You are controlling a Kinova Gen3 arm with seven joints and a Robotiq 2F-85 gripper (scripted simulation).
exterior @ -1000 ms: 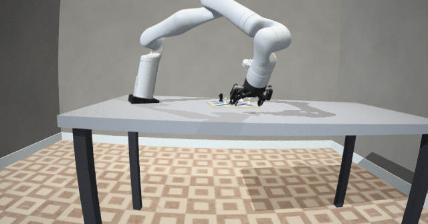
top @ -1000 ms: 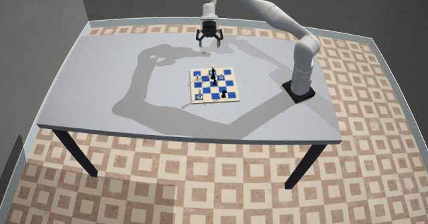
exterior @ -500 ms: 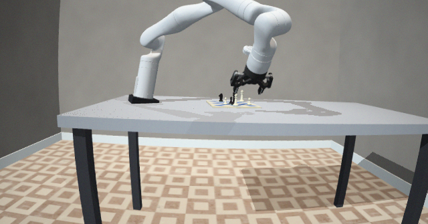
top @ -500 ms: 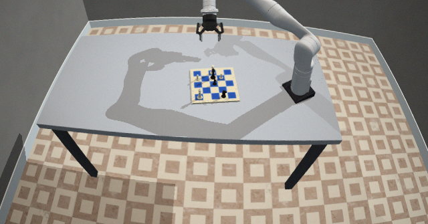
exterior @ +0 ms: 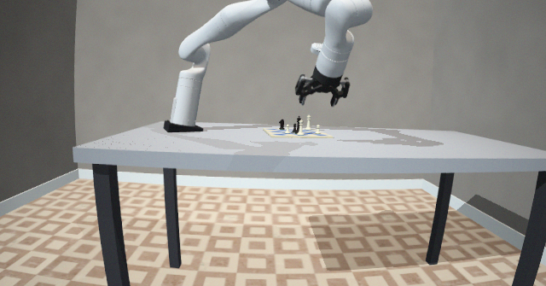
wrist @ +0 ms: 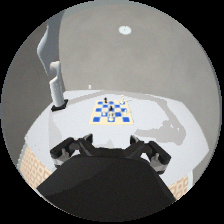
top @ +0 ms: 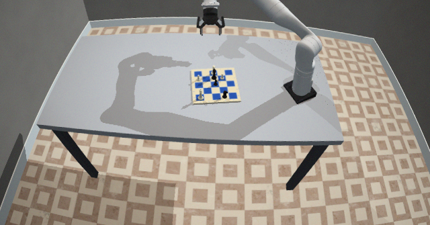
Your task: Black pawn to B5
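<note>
The gripper point(exterior: 317, 102) hung high over the grey matte table point(top: 101, 84), its black jaws spread wide with nothing between them. The approach was the step in hand; no piece had been grasped. Beyond it lay the flat blue-and-cream chessboard point(top: 216, 101) with its small turned pieces. The black pawn point(top: 215, 82), apparently the short round-headed piece near the board's middle, stood upright beside a taller black piece. Next, I judged, the jaws had to descend straight over the pawn without brushing its neighbours. Off to the left stood the arm's black base plate point(top: 304, 99).
</note>
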